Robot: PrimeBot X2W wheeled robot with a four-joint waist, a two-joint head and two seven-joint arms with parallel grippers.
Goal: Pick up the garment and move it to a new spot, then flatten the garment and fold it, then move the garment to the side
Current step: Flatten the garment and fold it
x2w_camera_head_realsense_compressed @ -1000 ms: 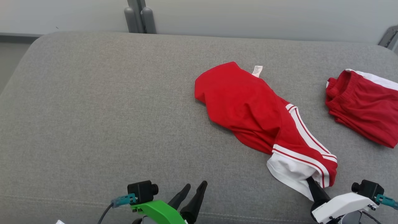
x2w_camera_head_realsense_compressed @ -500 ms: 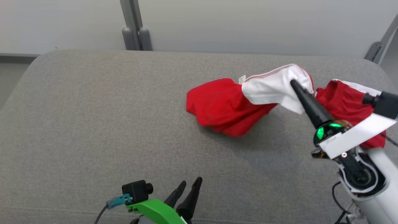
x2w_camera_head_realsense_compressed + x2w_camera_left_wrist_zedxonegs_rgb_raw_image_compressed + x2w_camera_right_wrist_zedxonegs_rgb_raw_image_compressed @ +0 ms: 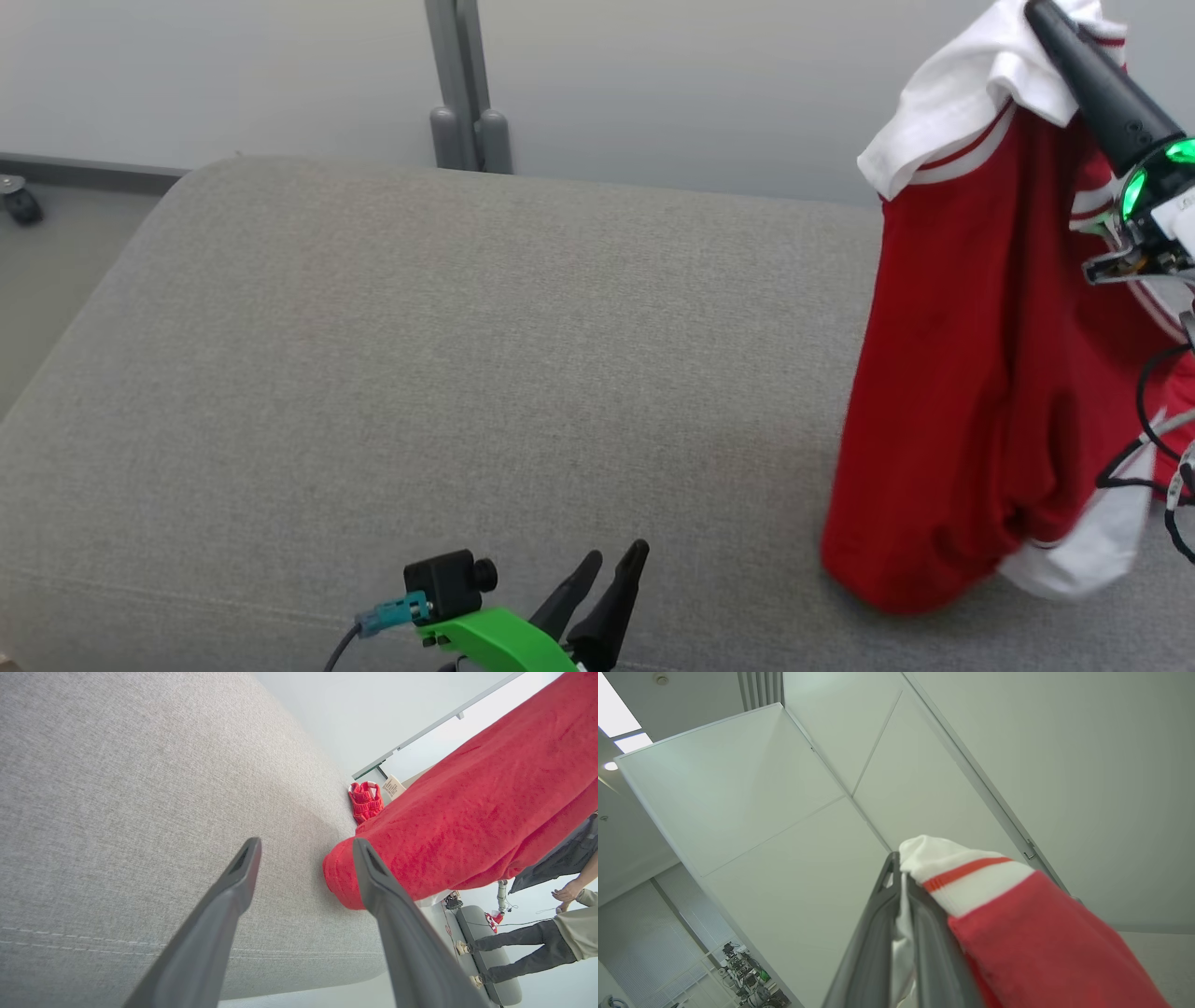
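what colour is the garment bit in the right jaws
White with a red stripe; the garment shows best in the right wrist view.

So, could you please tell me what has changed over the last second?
The right claw, shut on the white cuff of the red striped-sleeve shirt, lifted it from the grey fabric cushion; the shirt now hangs from it. The open left claw stayed low over the cushion.

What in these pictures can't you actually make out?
1. Head view: the red garment hangs bunched and is cut off by the right edge, so its type is unclear.
2. Its lowest fold: touching the gray cushion or just above it, cannot tell.
3. Left wrist view: the small red garment is too small for detail.
4. Left wrist view: the person is cut off by the right edge.
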